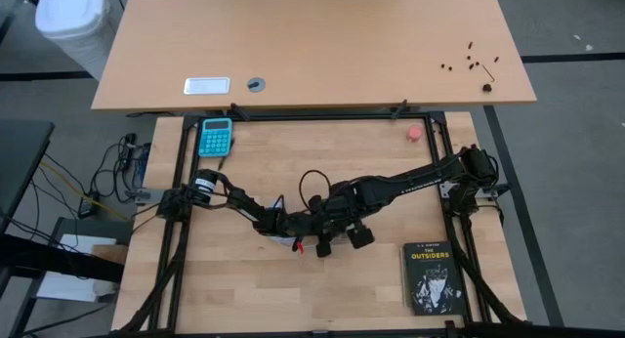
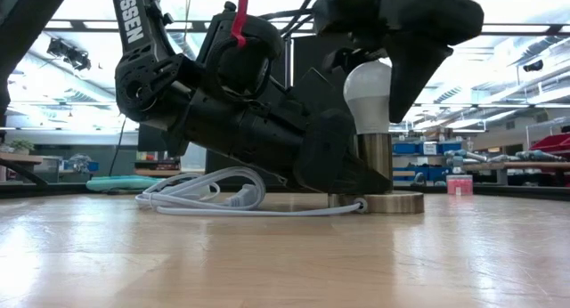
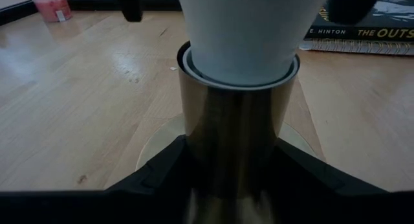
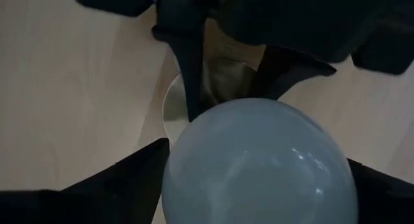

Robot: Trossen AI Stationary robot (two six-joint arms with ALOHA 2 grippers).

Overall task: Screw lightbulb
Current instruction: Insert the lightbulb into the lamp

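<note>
Midway through screwing: at table centre the left gripper [image 3: 236, 179] clamps the brass socket [image 2: 376, 166] from nine o'clock, while the right gripper [image 4: 259, 179] holds the lightbulb [image 2: 368, 96] from above — bulb upright, seated in the socket. Next, I judge, more turns — or release if tight.

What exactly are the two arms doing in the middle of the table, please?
They are fitting a lightbulb into a brass socket. The left gripper is clamped on the socket's stem, holding it upright on the table. The right gripper reaches down from above and holds the bulb, which already sits in the socket's mouth.
</note>
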